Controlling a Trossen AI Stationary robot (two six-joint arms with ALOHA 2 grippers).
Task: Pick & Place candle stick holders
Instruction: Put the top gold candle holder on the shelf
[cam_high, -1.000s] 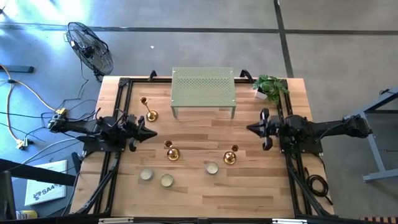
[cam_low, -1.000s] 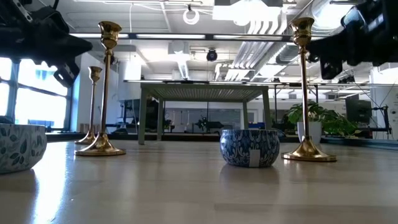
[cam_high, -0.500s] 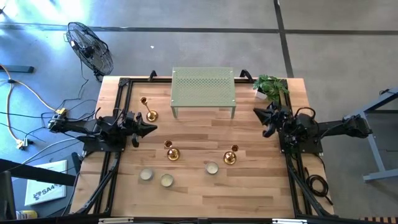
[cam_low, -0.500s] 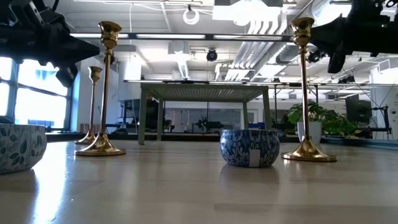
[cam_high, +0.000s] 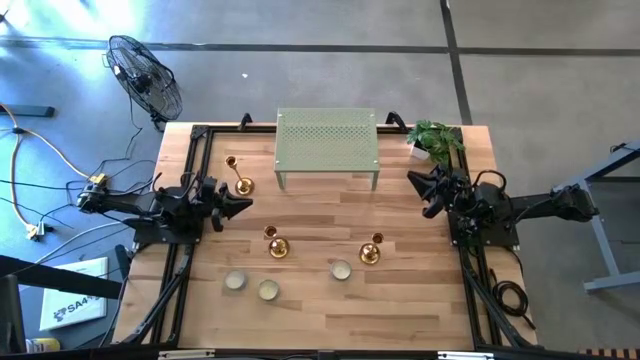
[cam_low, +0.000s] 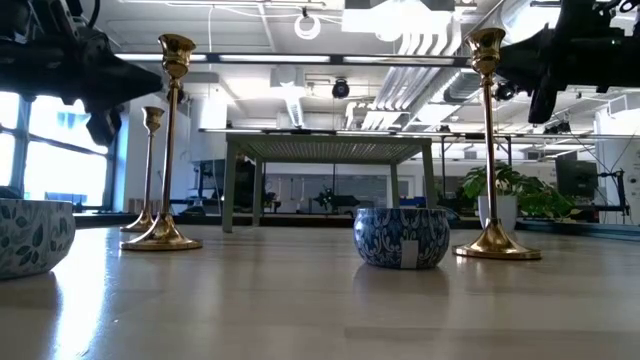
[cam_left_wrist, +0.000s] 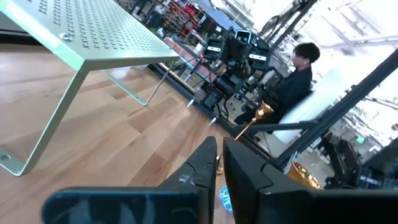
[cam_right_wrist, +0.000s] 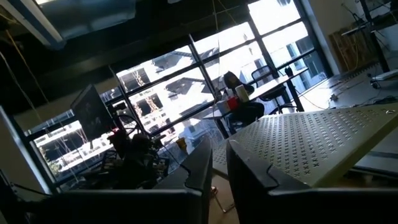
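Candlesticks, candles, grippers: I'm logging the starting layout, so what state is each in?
Three candlesticks: upright, untouched.
Three candle tins: resting on the table.
Green riser: standing, top bare.
Left gripper: empty, raised.
Right gripper: empty, raised.

A lab inside an open-plan office. The wooden table (cam_high: 330, 290) stands on a bare grey floor (cam_high: 300, 60) beside a fan (cam_high: 145, 75) and loose cables (cam_high: 40, 150). Behind it run exposed ceiling pipes (cam_low: 420, 45), tall windows (cam_right_wrist: 186, 81), desks and a seated person (cam_left_wrist: 298, 78).
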